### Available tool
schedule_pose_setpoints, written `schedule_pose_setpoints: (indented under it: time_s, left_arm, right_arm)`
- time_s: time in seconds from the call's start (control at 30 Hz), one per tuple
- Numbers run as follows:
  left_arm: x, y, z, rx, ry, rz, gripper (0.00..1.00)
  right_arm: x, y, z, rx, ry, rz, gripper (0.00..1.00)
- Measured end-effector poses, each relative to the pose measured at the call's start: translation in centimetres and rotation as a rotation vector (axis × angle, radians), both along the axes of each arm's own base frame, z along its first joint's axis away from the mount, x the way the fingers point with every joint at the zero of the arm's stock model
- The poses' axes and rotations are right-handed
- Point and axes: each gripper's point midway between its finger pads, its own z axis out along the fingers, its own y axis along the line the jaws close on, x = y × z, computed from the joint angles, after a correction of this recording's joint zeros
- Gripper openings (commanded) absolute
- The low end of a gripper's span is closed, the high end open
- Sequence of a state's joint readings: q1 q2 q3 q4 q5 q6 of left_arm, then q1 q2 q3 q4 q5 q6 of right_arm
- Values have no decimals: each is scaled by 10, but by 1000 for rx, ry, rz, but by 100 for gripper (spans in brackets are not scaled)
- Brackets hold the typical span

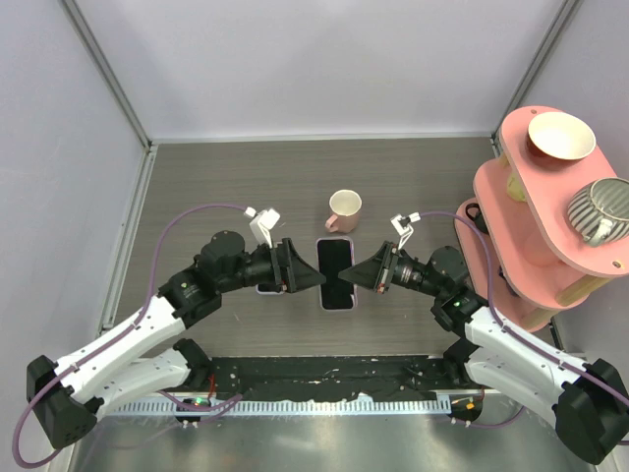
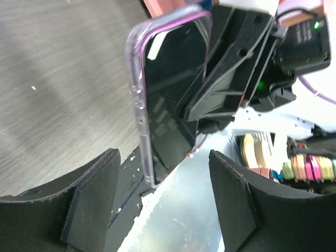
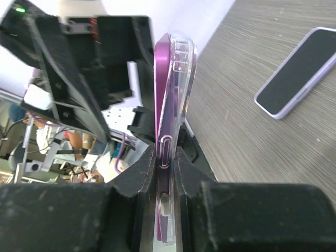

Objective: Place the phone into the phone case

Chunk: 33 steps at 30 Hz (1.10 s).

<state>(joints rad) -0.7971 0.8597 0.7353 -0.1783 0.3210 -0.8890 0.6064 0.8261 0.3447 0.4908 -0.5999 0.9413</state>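
My right gripper [image 1: 354, 278] [image 3: 167, 157] is shut on a clear phone case [image 3: 181, 79], held flat above the table. A purple phone [image 3: 161, 89] appears to sit inside it. In the left wrist view the case [image 2: 137, 89] frames a dark screen [image 2: 170, 84]. In the top view it [image 1: 340, 293] hangs between both grippers. My left gripper [image 1: 316, 278] [image 2: 163, 199] is open, its fingers just past the case's near edge and not touching it. A second dark-screened phone with a lavender rim [image 1: 334, 256] [image 3: 299, 73] lies flat on the table just beyond.
A pink cup [image 1: 343, 208] stands behind the phones. A pink three-tier rack [image 1: 521, 211] at the right holds a bowl [image 1: 560, 136] and a striped cup [image 1: 601, 208]. A black mat [image 1: 324, 379] runs along the near edge.
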Motion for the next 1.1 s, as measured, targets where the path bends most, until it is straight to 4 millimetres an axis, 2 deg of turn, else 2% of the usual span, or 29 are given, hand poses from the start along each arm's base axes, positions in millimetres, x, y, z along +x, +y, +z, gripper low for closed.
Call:
schedule_pose_setpoints:
  time_s: [0.17,0.27,0.33,0.5,0.53,0.6,0.63,0.73,0.77,0.83,0.87,0.97,1.1]
  left_arm:
    - [-14,-15,-18,-44,38,-122,68]
    - [-19,-25,-28,-80,79,-179,58]
    - [-20,-31,-23,-119,77,-209,47]
    - [-22,-38,-16,-176,63,-242,34]
    - [-22,-38,-15,-186,60,-245,28]
    - [-23,-38,-16,-196,59,-246,21]
    - [-24,-38,-17,-198,61,-246,13]
    - [-29,-37,-18,-212,67,-259,0]
    - [-30,-36,-17,-217,60,-266,0]
    - [-32,-37,-15,-223,50,-273,0]
    - [-32,-36,-15,-221,49,-272,0]
    - [-28,-35,-22,-205,58,-246,0]
    - [-25,-34,-28,-192,64,-224,0]
  right_arm:
    - [-6,2,25,86,-27,37,2]
    - [-11,3,35,129,-32,65,4]
    - [-11,3,33,139,-13,68,5]
    - [-15,3,28,145,15,88,7]
    - [-15,3,27,143,18,91,8]
    - [-17,3,22,135,27,94,10]
    - [-17,3,19,133,32,94,11]
    - [-21,2,15,127,39,110,25]
    - [-22,2,16,128,37,117,34]
    - [-24,2,17,131,35,122,45]
    - [-26,1,16,130,34,128,55]
    - [-34,-2,11,127,32,149,69]
    - [-46,-5,3,120,37,187,69]
